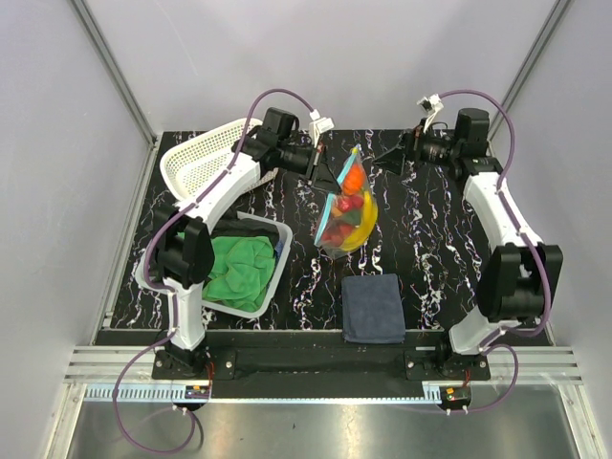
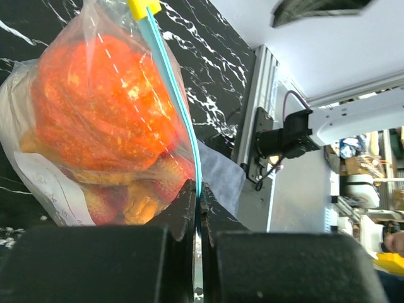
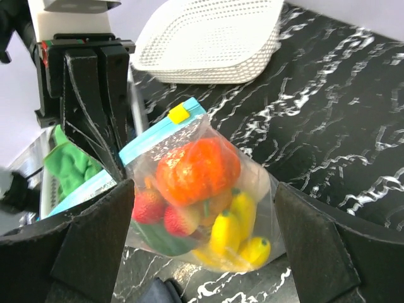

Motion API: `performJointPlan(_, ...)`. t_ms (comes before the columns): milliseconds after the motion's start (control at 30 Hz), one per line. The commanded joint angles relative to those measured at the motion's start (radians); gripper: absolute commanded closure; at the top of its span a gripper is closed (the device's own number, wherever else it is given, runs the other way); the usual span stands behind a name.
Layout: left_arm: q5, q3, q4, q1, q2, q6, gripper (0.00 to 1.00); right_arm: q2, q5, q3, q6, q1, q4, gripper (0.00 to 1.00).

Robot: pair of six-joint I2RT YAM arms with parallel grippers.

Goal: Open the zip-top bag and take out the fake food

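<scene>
Just past the cloth [image 1: 373,306], the bag [image 1: 346,215] hangs above the table [image 1: 430,239], full of food [image 3: 197,170]. Its long axis runs near to far, the zip [image 3: 158,136] facing left, the slider [image 3: 178,113] at the far end. The left gripper [image 2: 197,197] is pinched tight on the zip; farther, the right gripper [image 1: 390,160] stands wide open, empty. We fear a hard pull on the slider drags the zip from that pinch.
</scene>
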Motion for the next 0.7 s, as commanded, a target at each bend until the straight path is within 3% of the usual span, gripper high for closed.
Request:
performJointPlan(0, 0.084, -0.01, 0.071, -0.019, -0.084, -0.043, 1.0, 0.066, -0.236, 0.04, -0.065, -0.019, 0.085, 0.0)
performJointPlan(300, 0.105, -0.004, 0.075, -0.06, -0.081, -0.061, 1.0, 0.172, -0.362, 0.054, -0.091, -0.019, 0.154, 0.04)
performJointPlan(533, 0.128, -0.009, 0.074, -0.074, -0.079, -0.074, 1.0, 0.202, -0.448, 0.077, -0.019, -0.019, 0.168, 0.09)
performJointPlan(633, 0.128, -0.009, 0.077, -0.076, -0.078, -0.078, 1.0, 0.204, -0.471, 0.043, 0.097, -0.019, 0.317, 0.14)
performJointPlan(667, 0.128, -0.009, 0.075, -0.076, -0.079, -0.078, 1.0, 0.202, -0.482, 0.025, 0.155, -0.018, 0.467, 0.18)
